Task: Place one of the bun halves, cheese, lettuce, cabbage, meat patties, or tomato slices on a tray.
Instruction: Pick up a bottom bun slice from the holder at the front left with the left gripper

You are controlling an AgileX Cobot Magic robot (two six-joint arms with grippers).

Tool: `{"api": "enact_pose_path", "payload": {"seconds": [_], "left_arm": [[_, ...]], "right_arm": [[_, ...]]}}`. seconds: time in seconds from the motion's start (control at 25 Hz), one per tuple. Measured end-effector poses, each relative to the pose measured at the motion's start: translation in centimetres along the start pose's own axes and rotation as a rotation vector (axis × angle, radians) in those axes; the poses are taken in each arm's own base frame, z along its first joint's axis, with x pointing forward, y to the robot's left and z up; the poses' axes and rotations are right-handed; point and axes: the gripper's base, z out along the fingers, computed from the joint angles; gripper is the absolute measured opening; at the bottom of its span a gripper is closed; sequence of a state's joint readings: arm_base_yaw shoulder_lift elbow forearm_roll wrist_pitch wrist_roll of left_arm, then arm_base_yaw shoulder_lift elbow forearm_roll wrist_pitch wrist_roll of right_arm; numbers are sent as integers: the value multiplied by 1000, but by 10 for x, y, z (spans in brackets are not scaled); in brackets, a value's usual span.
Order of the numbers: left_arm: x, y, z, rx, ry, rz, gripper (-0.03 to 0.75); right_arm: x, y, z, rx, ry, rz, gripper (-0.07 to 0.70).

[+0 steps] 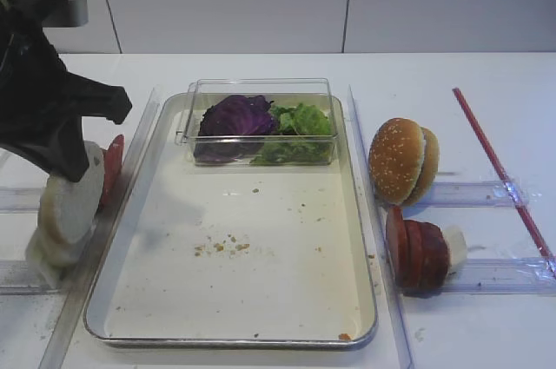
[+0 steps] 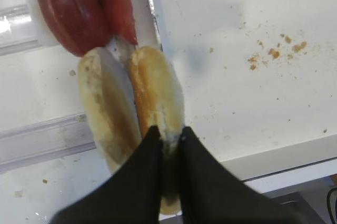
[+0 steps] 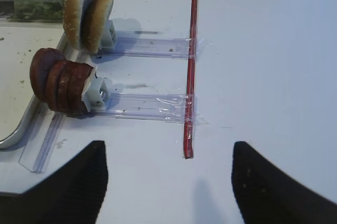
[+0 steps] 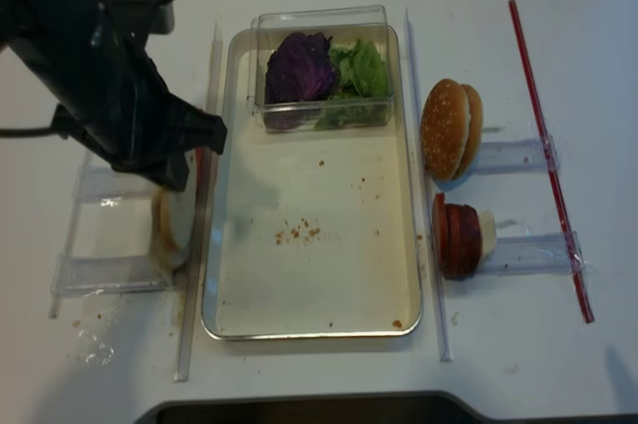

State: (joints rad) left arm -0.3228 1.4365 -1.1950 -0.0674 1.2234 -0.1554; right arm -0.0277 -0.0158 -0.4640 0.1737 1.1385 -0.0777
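In the left wrist view the left pincer (image 2: 167, 135) is pressed together on the rim of one of the bun halves (image 2: 156, 91), the one nearer the tray (image 2: 274, 153); a second half (image 2: 102, 109) stands on edge just beside it, touching, and the red tomato slices (image 2: 79, 8) stand behind them; the bread looks light and soft, likely to dent or tear under a hard squeeze, so a shallow pinch across the thin rim, as here, seems the right hold, though a floury face may slip; from above, the bun stack (image 1: 68, 208) sits off the tray's left edge, under the left arm, with the tray's crumbed floor bare near its front left corner; the right pincer (image 3: 166, 174) hovers spread over the desk by a red stick (image 3: 190, 71), well apart from the meat patties (image 3: 58, 80); farther back a clear box (image 1: 261, 84) at the tray's far edge holds purple cabbage (image 1: 234, 117) and green lettuce (image 1: 300, 121).
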Motion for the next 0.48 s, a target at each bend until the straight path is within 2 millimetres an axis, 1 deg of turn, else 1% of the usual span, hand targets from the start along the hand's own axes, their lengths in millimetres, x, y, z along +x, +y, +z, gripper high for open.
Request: {"api": "enact_pose_path", "payload": {"seconds": [0.16, 0.2, 0.28, 0.48], "left_arm": [[2, -1, -3, 10, -4, -3, 29], [4, -3, -8, 34, -16, -7, 29], [5, -4, -10, 47, -21, -8, 29], [10, -11, -22, 140, -63, -4, 29]], "right_arm": [[0, 0, 0, 0, 0, 0, 514], [0, 0, 0, 0, 0, 0, 514], [0, 0, 0, 0, 0, 0, 514], [0, 0, 0, 0, 0, 0, 514]]}}
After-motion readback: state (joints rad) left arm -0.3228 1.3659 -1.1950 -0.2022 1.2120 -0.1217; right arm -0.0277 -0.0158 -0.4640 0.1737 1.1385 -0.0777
